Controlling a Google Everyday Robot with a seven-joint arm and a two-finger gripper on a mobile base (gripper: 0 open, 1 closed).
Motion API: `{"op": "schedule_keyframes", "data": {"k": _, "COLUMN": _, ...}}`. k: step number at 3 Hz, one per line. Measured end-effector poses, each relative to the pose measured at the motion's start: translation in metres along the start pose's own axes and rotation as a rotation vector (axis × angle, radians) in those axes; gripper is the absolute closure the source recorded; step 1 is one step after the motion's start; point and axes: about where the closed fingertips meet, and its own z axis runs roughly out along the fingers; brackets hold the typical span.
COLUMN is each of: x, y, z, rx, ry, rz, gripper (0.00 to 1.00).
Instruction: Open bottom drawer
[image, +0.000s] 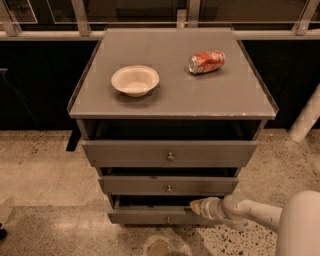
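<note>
The bottom drawer (145, 216) is the lowest and narrowest grey front of the cabinet, with a small round metal knob (168, 219) at its centre. It stands slightly out, with a dark gap above its top edge. My gripper (196, 204) comes in from the lower right on a white arm (250, 212). Its tip is at the drawer's top edge, right of the knob and just above it.
The middle drawer (168, 185) and the top drawer (170, 153) also stand slightly out. A white bowl (135, 80) and a red can (206, 62) lying on its side rest on the cabinet top (170, 100). The floor is speckled stone, with a rail and dark windows behind.
</note>
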Motion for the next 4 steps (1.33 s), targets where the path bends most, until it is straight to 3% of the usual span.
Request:
{"op": "schedule_keyframes", "data": {"k": 2, "x": 0.0, "y": -0.008, "z": 0.025, "rx": 0.053, "ry": -0.041, "rz": 0.0, "gripper": 1.0}}
{"op": "schedule_keyframes", "data": {"k": 4, "x": 0.015, "y": -0.013, "z": 0.059, "rx": 0.089, "ry": 0.052, "rz": -0.009, "gripper": 1.0}}
